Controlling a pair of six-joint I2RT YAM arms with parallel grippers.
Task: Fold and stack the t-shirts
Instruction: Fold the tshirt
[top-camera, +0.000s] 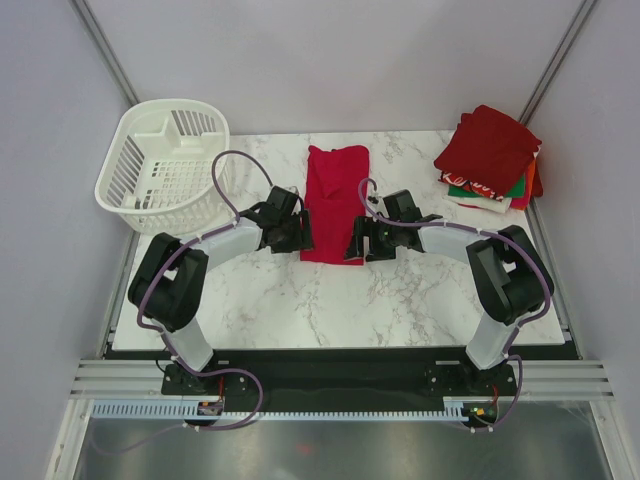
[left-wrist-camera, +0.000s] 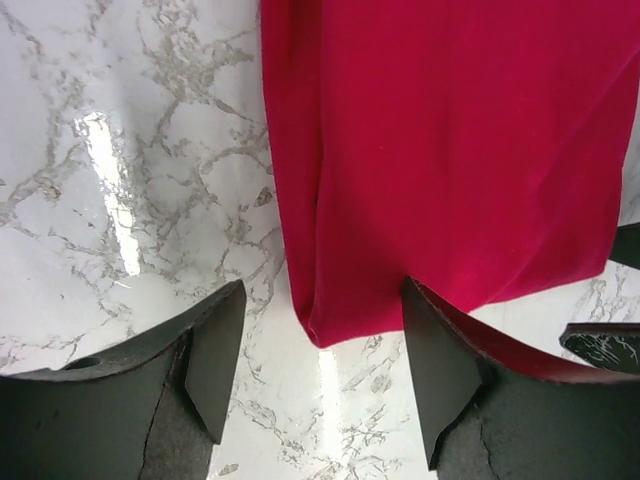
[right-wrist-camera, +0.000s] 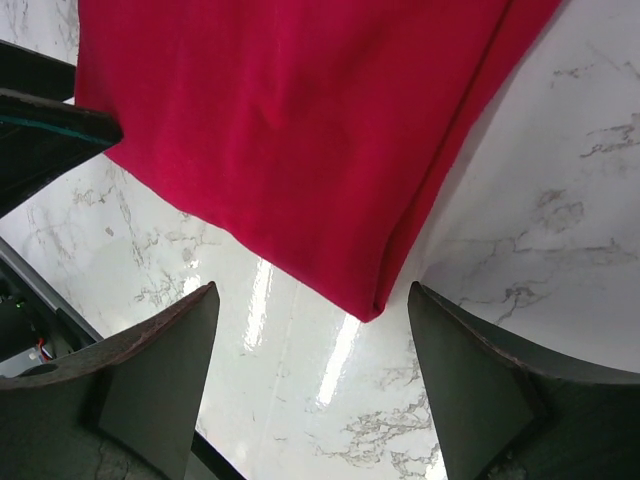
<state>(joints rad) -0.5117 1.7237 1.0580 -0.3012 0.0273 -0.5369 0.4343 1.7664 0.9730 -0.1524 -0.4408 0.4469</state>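
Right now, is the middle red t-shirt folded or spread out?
Partly folded: the red t-shirt lies as a narrow strip, no sleeves showing, its long edges doubled in both wrist views.

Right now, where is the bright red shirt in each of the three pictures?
Top view: the red shirt lies centre, on the marble table.
Left wrist view: the shirt fills the upper right.
Right wrist view: the shirt fills the upper left.
Shared landmark: the shirt's near hem on white marble.

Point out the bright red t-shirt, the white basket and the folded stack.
bright red t-shirt (top-camera: 335, 200): top view, middle of the cloth.
white basket (top-camera: 122, 175): top view, its slatted left wall.
folded stack (top-camera: 490, 145): top view, the dark red shirt on top.
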